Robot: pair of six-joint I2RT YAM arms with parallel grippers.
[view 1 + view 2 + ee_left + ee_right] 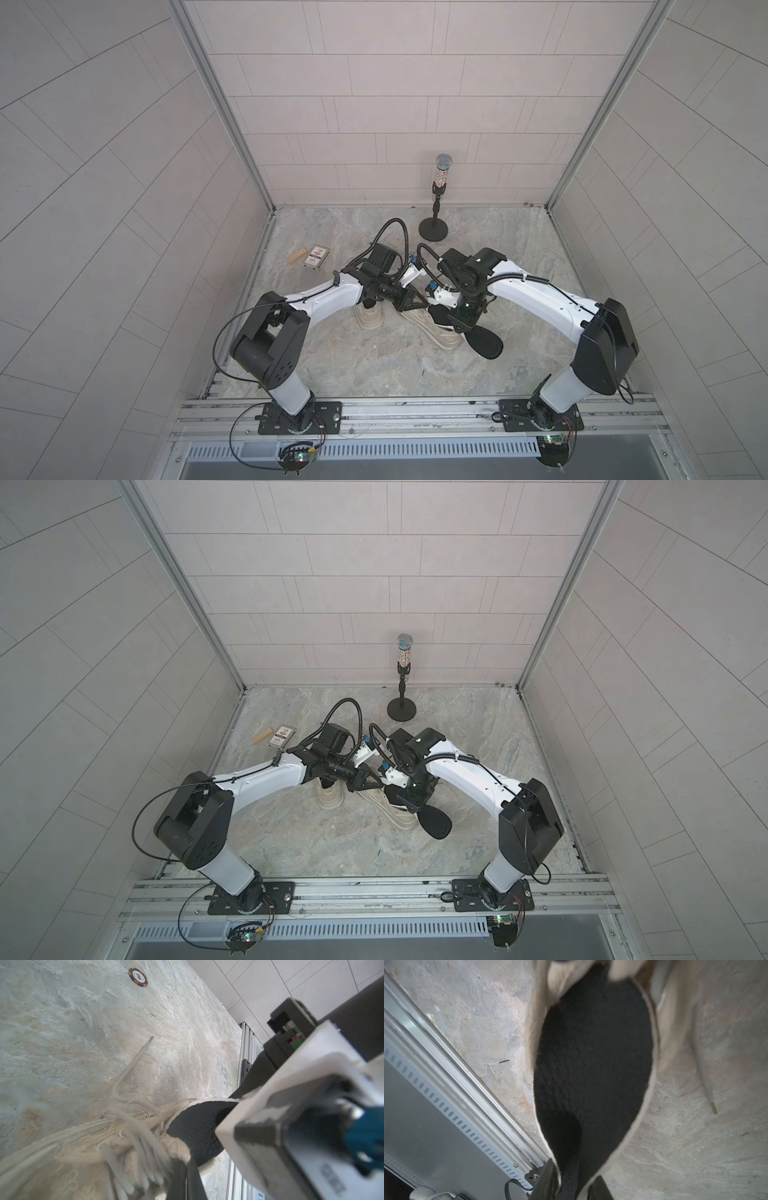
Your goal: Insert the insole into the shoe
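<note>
"100" on poker chip (138,977)

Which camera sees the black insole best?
The right wrist view: the insole fills it, running from the right fingers into the shoe. Both top views show it small and partly hidden; the left wrist view shows just a part.

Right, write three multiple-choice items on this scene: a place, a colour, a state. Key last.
1. Where does the microphone stand?
A. mid-table
B. at the back, near the wall
C. on the front rail

2. What colour is the insole?
A. white
B. black
C. red

3. How does the insole lie relative to the shoe?
A. fully inside
B. flat, apart from it
C. partly in, one end outside

Key: B, its stand sits by the wall; B, it shows black in every view; C, one end enters the shoe's opening.
</note>
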